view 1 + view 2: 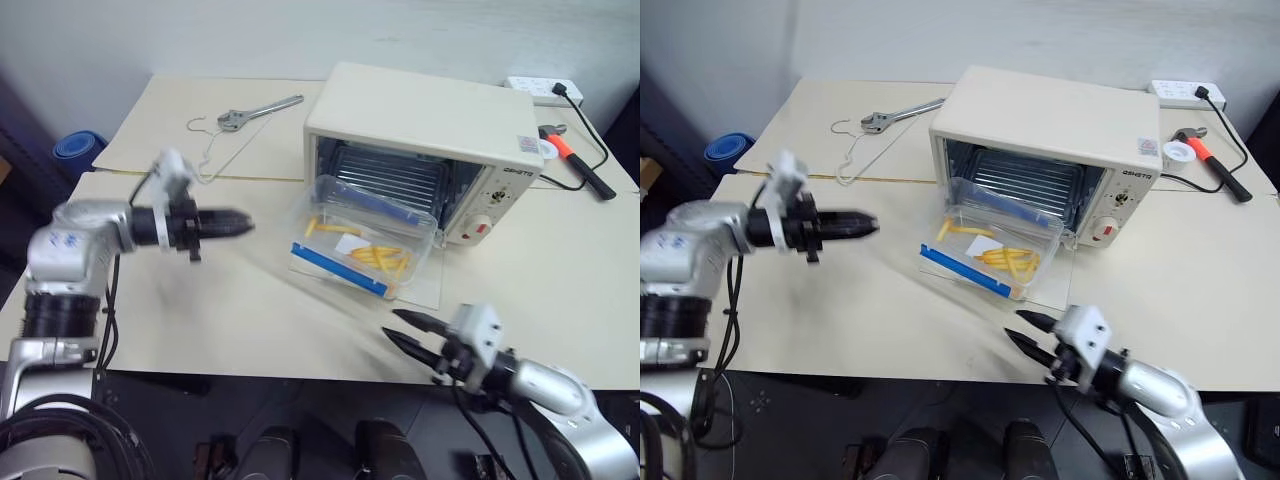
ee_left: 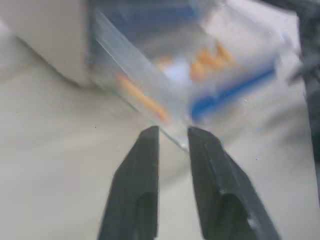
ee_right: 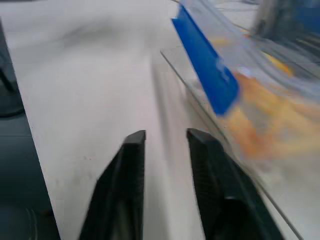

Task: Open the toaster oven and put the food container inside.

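Food container (image 1: 362,238) rests tilted on the toaster oven's (image 1: 430,140) lowered door; left gripper (image 1: 240,222) nearly closed, right gripper (image 1: 405,330) slightly parted, both empty.

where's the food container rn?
In the head views, the food container sits tilted in the mouth of the open toaster oven, its far end at the rack and its near blue-edged end on the lowered glass door.
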Available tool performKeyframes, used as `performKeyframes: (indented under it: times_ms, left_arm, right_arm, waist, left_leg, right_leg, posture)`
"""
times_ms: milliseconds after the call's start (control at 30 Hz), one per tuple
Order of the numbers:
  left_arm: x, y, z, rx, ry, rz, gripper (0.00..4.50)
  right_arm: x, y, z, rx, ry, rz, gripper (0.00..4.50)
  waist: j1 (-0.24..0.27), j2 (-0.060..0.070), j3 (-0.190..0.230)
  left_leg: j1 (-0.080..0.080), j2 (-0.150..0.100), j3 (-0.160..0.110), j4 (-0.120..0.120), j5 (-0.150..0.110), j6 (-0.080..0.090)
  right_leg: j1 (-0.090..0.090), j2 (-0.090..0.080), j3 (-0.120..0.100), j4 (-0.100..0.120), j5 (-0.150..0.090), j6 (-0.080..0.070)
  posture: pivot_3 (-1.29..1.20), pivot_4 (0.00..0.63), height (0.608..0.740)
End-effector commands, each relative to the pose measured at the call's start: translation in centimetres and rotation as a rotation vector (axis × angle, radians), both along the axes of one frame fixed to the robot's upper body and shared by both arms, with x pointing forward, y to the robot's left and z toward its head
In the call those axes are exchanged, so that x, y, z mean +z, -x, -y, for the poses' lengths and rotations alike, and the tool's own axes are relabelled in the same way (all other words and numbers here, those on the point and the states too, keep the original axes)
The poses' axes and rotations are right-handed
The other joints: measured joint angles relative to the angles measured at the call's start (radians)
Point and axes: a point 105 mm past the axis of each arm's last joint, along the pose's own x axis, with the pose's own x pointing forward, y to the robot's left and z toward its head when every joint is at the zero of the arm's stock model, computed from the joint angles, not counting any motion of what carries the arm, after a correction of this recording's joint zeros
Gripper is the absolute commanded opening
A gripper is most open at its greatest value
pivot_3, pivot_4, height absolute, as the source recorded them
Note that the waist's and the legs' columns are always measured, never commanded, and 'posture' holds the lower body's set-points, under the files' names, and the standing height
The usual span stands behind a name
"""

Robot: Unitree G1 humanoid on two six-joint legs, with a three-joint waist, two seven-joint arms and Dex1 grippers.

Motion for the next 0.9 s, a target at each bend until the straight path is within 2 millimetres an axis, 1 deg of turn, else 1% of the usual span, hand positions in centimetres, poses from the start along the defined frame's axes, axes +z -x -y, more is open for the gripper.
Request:
performKeyframes:
  times_ms: [33,67,100,133,167,267,433,667,733,833,867,900]
  left_arm:
    - [0.6,0.6,3.0,-0.084,0.046,0.045,0.00]
    - [0.5,0.6,3.6,-0.083,0.069,0.033,0.00]
    - [-0.1,0.4,4.1,-0.077,0.064,0.029,0.00]
    - [-0.7,0.2,4.6,-0.074,0.057,0.029,0.00]
    - [-0.9,-0.1,5.2,-0.061,0.070,0.038,0.00]
    - [-0.4,-1.9,6.6,0.032,0.148,0.069,0.00]
    - [0.6,-4.2,8.3,0.143,0.261,0.086,0.00]
    - [1.0,-7.1,9.9,0.286,0.346,0.138,0.00]
    - [1.5,-7.8,10.4,0.323,0.383,0.166,0.00]
    - [1.7,-7.9,10.6,0.321,0.397,0.196,0.00]
    - [1.6,-7.6,10.6,0.294,0.401,0.190,0.00]
    - [1.8,-7.3,10.1,0.281,0.402,0.218,0.00]
  right_arm:
    - [0.3,-1.0,-0.4,-0.030,-0.004,0.007,0.23]
    - [0.3,-1.5,-0.3,-0.044,0.005,0.017,0.05]
    - [0.5,-2.1,-0.3,-0.056,0.009,0.027,0.05]
    - [1.0,-3.1,0.0,-0.086,0.010,0.051,0.05]
    - [1.7,-4.0,0.3,-0.115,0.005,0.077,0.05]
    - [3.4,-6.4,1.5,-0.181,0.013,0.145,0.05]
    - [4.5,-9.0,2.7,-0.233,0.029,0.199,0.05]
    - [5.4,-12.8,2.9,-0.325,0.005,0.262,0.05]
    - [5.7,-13.9,2.9,-0.366,0.005,0.287,0.05]
    - [6.2,-14.5,2.6,-0.376,-0.007,0.312,0.05]
    - [6.3,-14.3,2.5,-0.364,-0.012,0.314,0.05]
    - [6.4,-13.8,2.4,-0.346,-0.007,0.319,0.05]
  waist:
    - [0.006,-0.001,0.000]
    - [0.006,-0.001,0.000]
    - [0.003,-0.001,0.000]
    - [-0.001,-0.001,0.000]
    - [-0.003,-0.001,0.000]
    - [-0.005,-0.001,0.000]
    - [-0.007,-0.001,0.000]
    - [-0.014,-0.001,0.000]
    - [-0.021,-0.001,0.000]
    - [-0.028,-0.001,0.000]
    - [-0.030,0.000,0.000]
    - [-0.031,0.000,0.000]
  left_leg:
    - [-0.002,-0.001,-0.003,0.001,0.000,0.000]
    - [-0.004,-0.001,-0.007,0.003,0.000,0.000]
    - [-0.005,-0.002,-0.007,0.004,0.000,0.001]
    - [-0.005,-0.002,-0.007,0.005,-0.001,0.001]
    - [-0.005,-0.002,-0.007,0.004,-0.001,0.001]
    - [-0.004,-0.002,-0.005,0.004,0.000,0.000]
    - [-0.004,-0.002,-0.005,0.004,0.000,0.000]
    - [-0.004,-0.002,-0.005,0.005,0.000,0.000]
    - [-0.004,-0.002,-0.005,0.005,0.000,0.000]
    - [-0.004,-0.002,-0.005,0.005,0.000,0.000]
    - [-0.004,-0.002,-0.005,0.004,0.000,0.000]
    - [-0.004,-0.002,-0.005,0.003,0.000,0.000]
  right_leg:
    - [-0.001,0.000,0.000,0.001,0.000,0.000]
    - [-0.001,0.000,-0.001,0.001,0.001,-0.001]
    - [-0.001,0.001,-0.001,0.001,0.001,-0.001]
    - [-0.001,0.001,-0.002,0.001,0.001,-0.001]
    - [-0.001,0.001,-0.002,0.001,0.001,-0.001]
    - [-0.002,0.003,-0.004,0.002,0.001,-0.001]
    - [-0.003,0.005,-0.007,0.004,0.001,-0.001]
    - [-0.003,0.005,-0.009,0.004,0.001,0.000]
    - [-0.003,0.005,-0.009,0.004,0.001,0.000]
    - [-0.004,0.004,-0.010,0.005,0.001,0.000]
    - [-0.004,0.004,-0.010,0.005,0.001,0.000]
    - [-0.004,0.004,-0.010,0.009,0.001,0.000]
  posture:
    - [0.00,0.150,0.740]
    - [0.00,0.150,0.740]
    - [0.00,0.150,0.740]
    - [0.00,0.150,0.740]
    - [0.00,0.150,0.740]
    - [0.00,0.150,0.740]
    - [0.00,0.150,0.740]
    - [0.00,0.150,0.740]
    - [0.00,0.150,0.740]
    - [0.00,0.150,0.740]
    - [0.00,0.150,0.740]
    - [0.00,0.150,0.740]
